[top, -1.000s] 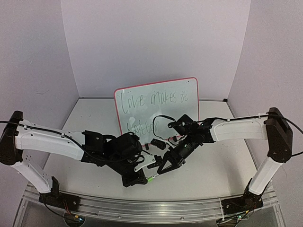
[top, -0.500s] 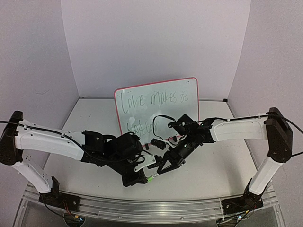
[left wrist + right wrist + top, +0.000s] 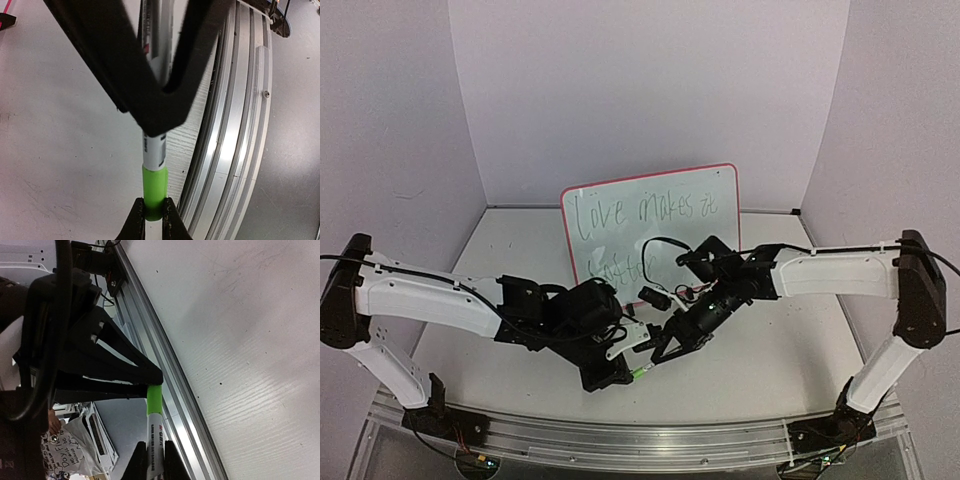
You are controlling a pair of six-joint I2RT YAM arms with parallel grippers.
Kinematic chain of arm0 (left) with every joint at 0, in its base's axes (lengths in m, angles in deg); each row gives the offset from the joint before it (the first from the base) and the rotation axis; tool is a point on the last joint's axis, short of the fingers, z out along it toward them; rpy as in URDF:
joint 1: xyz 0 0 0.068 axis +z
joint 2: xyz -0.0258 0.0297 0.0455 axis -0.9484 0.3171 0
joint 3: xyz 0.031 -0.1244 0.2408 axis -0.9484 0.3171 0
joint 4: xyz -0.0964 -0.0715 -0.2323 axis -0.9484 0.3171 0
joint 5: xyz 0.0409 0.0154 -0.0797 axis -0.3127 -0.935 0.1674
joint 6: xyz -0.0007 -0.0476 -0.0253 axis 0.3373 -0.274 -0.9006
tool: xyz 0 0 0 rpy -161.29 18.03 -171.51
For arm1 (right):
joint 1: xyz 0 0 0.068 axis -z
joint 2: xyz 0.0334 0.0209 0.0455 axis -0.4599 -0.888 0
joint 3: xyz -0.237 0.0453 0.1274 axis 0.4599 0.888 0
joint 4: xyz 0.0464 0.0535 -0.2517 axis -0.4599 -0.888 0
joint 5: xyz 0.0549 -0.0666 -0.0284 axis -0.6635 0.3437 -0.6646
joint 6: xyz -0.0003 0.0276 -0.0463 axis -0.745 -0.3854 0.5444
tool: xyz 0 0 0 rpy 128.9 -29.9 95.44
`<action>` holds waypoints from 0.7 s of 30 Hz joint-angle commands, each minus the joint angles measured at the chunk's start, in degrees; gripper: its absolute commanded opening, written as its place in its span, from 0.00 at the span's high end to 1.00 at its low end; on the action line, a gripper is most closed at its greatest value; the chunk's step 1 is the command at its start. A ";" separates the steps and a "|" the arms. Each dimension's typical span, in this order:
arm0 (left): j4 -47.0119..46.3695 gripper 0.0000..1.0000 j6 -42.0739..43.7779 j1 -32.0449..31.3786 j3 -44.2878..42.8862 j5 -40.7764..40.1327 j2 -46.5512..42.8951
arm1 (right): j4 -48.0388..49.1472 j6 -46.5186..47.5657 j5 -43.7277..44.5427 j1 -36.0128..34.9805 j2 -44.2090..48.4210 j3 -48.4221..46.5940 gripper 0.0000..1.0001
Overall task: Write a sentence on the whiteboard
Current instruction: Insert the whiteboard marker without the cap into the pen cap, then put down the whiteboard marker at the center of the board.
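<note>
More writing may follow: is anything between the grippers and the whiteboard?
No loose object clearly shows. Only both arms' wrists and the right arm's cable cross the whiteboard low down; left gripper and right gripper hold the marker.

**My right arm has reached further in**
My right elbow (image 3: 920,290) has swung outward toward the side wall, and the forearm now stretches longer across the table. My right gripper (image 3: 154,460) has edged slightly left and up with the marker (image 3: 152,155), and the black cable loop (image 3: 660,243) above my wrist now arches higher.
</note>
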 commanded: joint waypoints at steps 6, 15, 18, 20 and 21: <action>-5.36 1.00 -8.12 0.76 5.12 -5.44 -2.56 | -8.32 7.79 10.49 9.88 6.23 -2.27 0.47; -0.94 1.00 -18.12 4.57 8.06 -14.14 0.56 | -3.32 0.54 27.05 16.99 14.25 0.50 0.30; 0.56 1.00 -23.07 7.74 10.23 -14.39 -1.01 | -3.18 -1.04 32.68 19.25 16.80 2.24 0.28; 1.74 1.00 -26.33 9.59 11.98 -14.03 -2.92 | -3.27 -2.01 35.42 20.56 18.35 3.23 0.27; 2.55 1.00 -27.75 10.33 12.71 -13.75 -3.96 | -3.28 -2.48 37.61 21.13 19.17 3.72 0.26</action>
